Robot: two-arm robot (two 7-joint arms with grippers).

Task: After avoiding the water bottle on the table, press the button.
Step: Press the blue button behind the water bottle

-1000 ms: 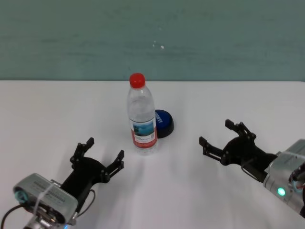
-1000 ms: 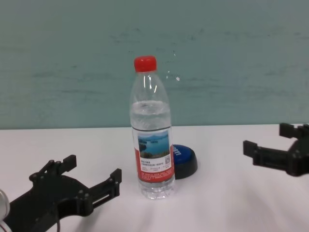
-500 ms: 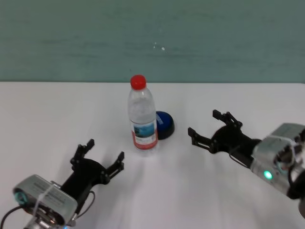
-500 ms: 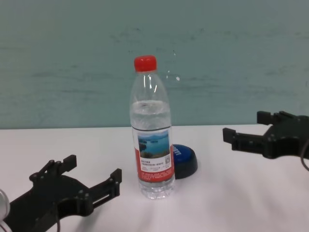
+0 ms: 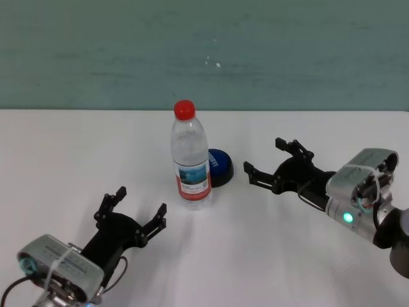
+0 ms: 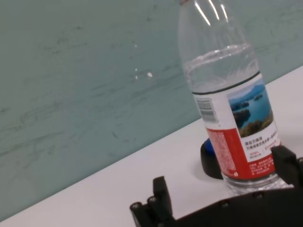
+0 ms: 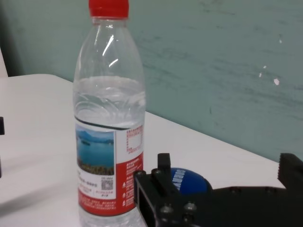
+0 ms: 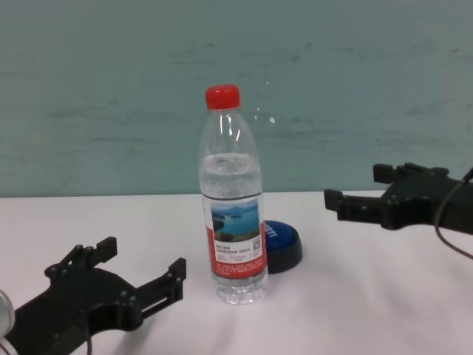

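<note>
The left gripper sits spread near the table's front edge. Mid-table, the clear ribbed water bottle stands upright, red-capped, glossy-labelled. Just behind it lies the blue domed button. The right gripper, spread, hovers beside it.

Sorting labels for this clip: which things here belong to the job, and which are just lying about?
Job:
water bottle, upright on the table
blue button, behind the bottle
right gripper, open, beside the button

Idle:
left gripper, open, near table edge
</note>
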